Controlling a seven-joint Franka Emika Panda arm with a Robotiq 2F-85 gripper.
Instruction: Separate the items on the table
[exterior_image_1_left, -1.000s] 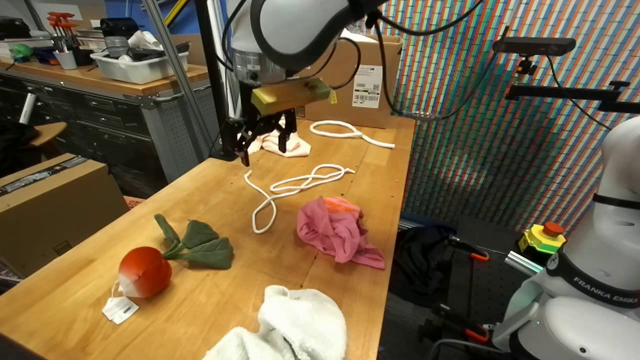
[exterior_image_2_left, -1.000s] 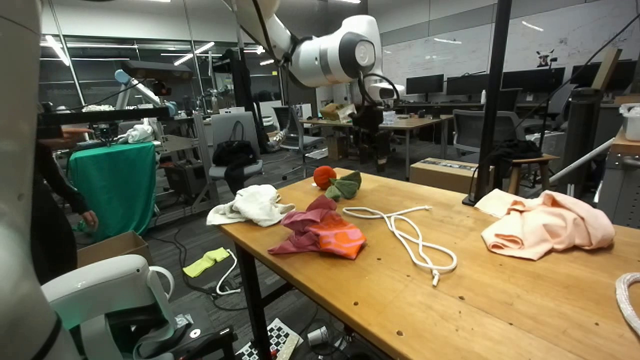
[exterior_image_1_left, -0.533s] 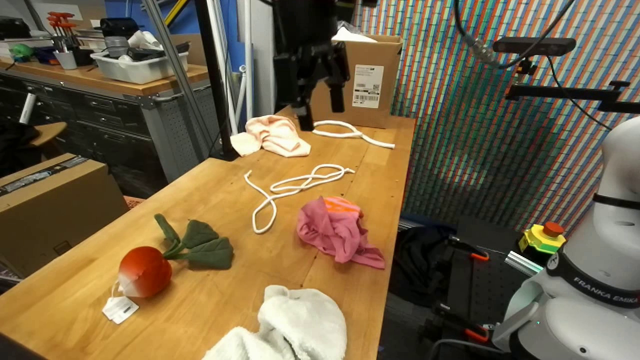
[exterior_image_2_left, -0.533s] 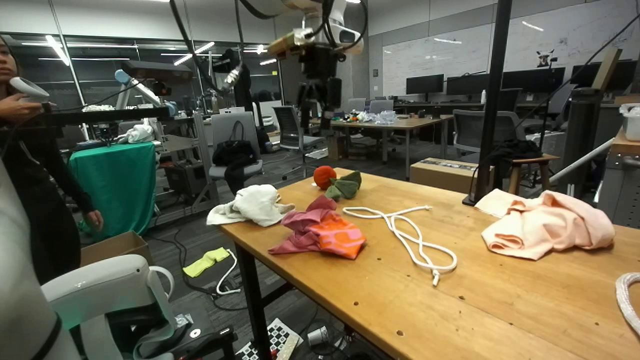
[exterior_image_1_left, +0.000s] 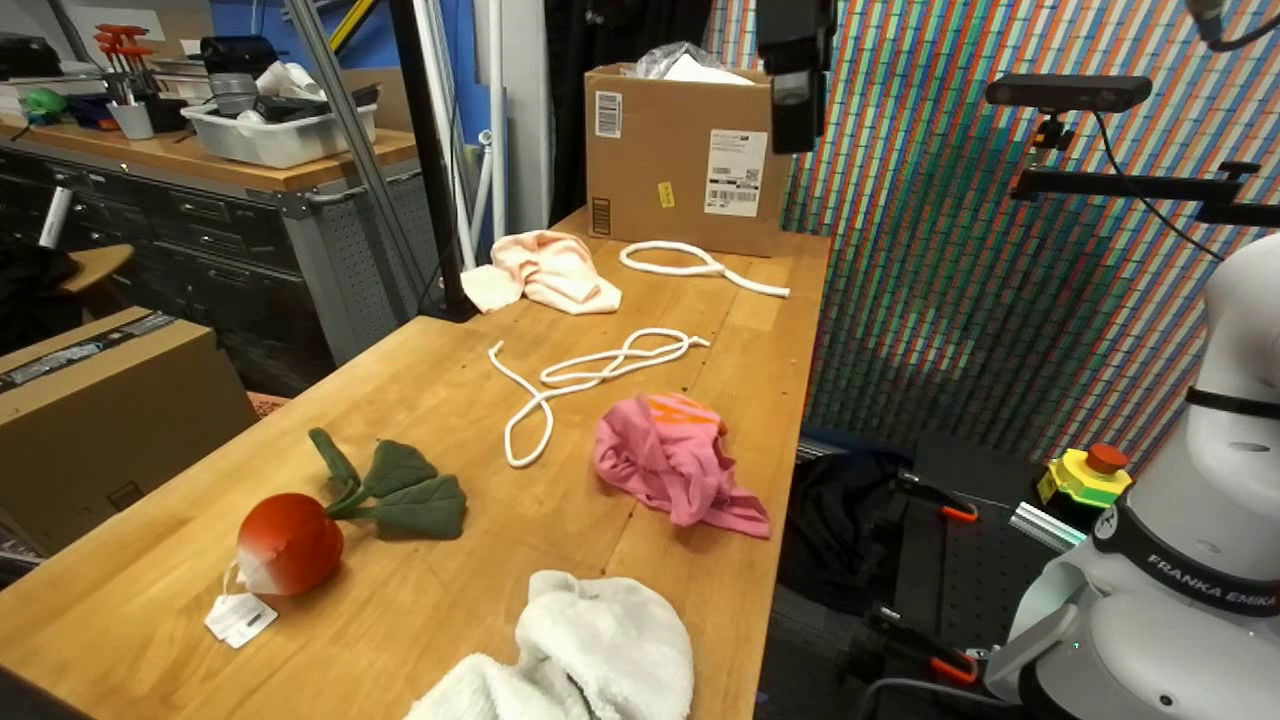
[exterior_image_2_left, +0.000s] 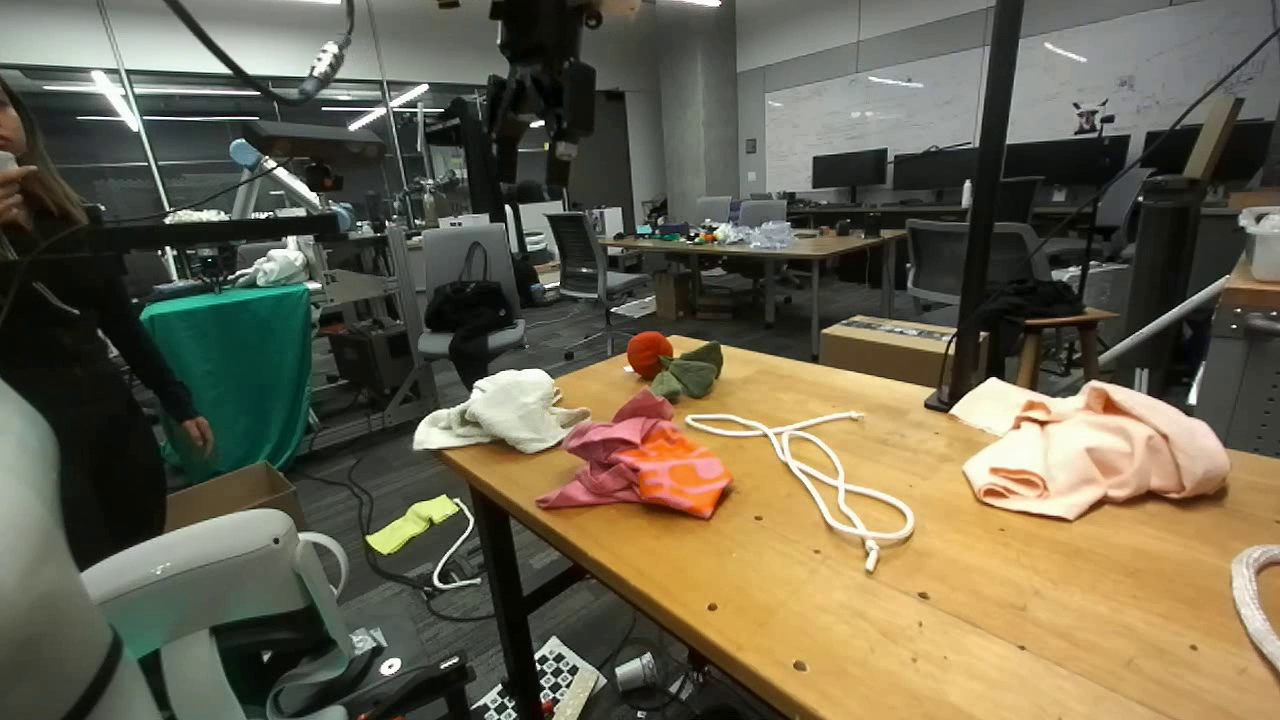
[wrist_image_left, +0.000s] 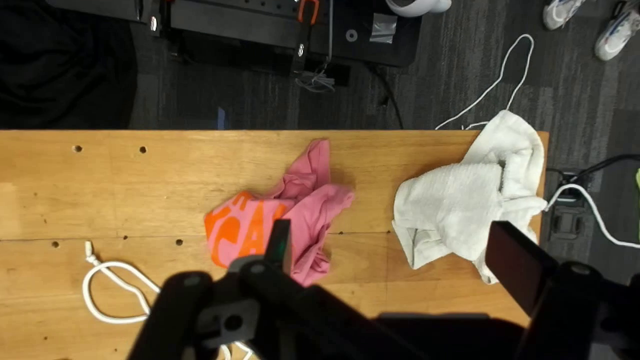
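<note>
Six entries on the wooden tabletop (exterior_image_2_left: 1040, 620), all lying apart: white towel (wrist_image_left: 450, 200), at the corner of the robot-side long edge and one short end; pink cloth (exterior_image_1_left: 675, 465), along that long edge; plush radish (exterior_image_1_left: 290, 545), toward the opposite long edge; thin white rope (exterior_image_1_left: 600, 378), mid-surface; peach cloth (exterior_image_2_left: 1100, 450), by the opposite long edge; thick rope loop (exterior_image_1_left: 714, 268), toward the other short end. Gaps presumably deliberate; separation judged near complete. Gripper (exterior_image_2_left: 531, 172) hangs high, jaws wide apart, holding nothing, likely because little is left to part. Beyond the loop, a cardboard box (exterior_image_1_left: 650, 150) stands toward that other short end.
</note>
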